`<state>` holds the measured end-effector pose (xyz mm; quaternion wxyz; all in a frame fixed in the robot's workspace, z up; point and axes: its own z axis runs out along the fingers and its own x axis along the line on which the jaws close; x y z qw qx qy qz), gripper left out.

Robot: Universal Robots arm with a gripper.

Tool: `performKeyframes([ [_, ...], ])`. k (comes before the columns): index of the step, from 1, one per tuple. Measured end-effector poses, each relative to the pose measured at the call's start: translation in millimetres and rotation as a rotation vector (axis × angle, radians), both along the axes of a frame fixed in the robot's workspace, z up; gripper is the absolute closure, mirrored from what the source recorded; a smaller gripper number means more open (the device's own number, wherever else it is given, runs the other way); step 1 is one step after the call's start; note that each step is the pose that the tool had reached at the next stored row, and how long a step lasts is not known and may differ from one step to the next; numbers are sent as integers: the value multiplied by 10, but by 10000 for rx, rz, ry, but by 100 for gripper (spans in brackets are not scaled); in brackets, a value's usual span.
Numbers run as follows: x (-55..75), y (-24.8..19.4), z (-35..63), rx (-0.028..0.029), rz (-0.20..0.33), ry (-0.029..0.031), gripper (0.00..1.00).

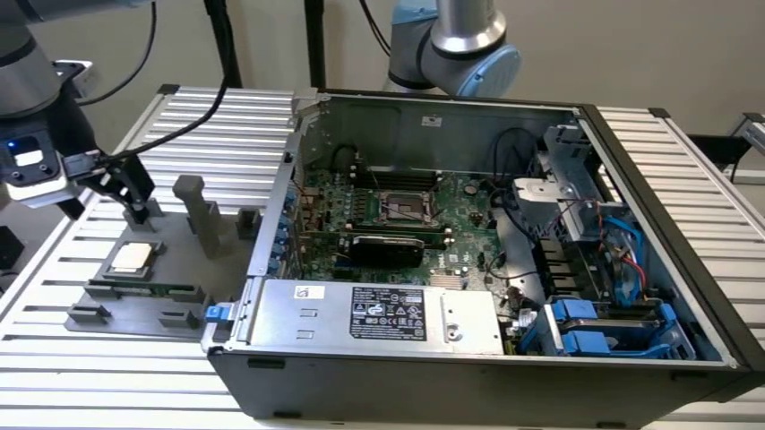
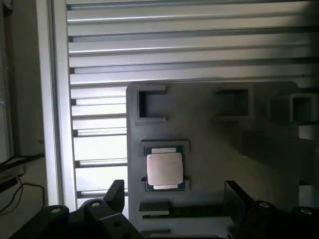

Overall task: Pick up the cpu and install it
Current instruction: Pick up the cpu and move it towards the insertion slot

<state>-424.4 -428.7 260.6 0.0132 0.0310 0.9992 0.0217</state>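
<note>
At the exterior view's left, the wide-open pincer (image 2: 174, 196) is hovering just above the cpu (image 1: 132, 257), not touching it.

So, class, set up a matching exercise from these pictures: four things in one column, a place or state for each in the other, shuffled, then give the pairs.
Things:
1. cpu
2. gripper
3. socket frame
4. power supply

Places or states:
A. on the motherboard, inside the computer case
B. open, hovering over the grey tray
C. lying flat in a recess of the grey tray
D. at the case's edge, bearing a black label

Pairs: 1-C, 2-B, 3-A, 4-D
</note>
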Motion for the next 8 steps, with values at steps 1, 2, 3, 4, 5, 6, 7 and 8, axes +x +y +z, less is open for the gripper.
performKeyframes([
  [1,0,-1,-19,-1,-1,1,11],
  [2,0,-3,-37,0,-2,1,11],
  [3,0,-4,-55,-1,-2,0,11],
  [4,0,-5,-73,0,-2,0,11],
  [5,0,-6,-92,0,-2,0,11],
  [6,0,-7,-109,0,-2,0,11],
  [7,0,-8,-127,0,-2,0,11],
  [8,0,-9,-146,0,-2,0,11],
])
